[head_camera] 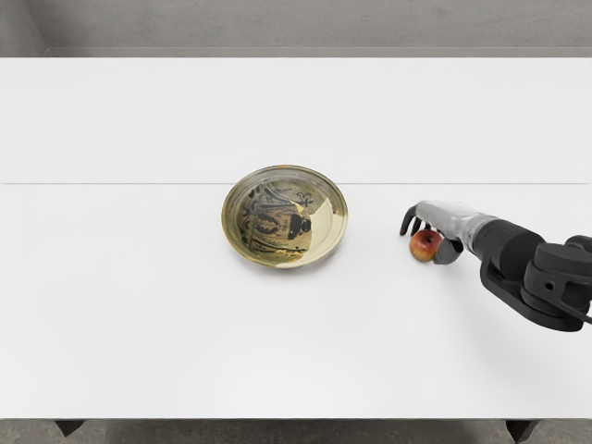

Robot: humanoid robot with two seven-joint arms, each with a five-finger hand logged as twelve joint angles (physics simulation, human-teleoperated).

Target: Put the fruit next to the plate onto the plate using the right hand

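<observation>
In the head view, the only one there is, the fruit [425, 245], a small red and yellow apple, sits on the white desk [139, 305] to the right of the plate [237, 190], near it but clearly apart, with bare desk between them. The right hand [442, 222] comes in from the right edge and arches over the fruit, its dark fingers [408, 222] still open above and to the left of it and the thumb low on the fruit's right, so it does not yet look closed around the fruit. The fruit appears to be at desk level, not lifted. It is roundish, with no long axis to mind. From the hand the plate lies to the left and slightly farther up the desk, so I judge the carry to be a short leftward lift. The left arm does not show.
</observation>
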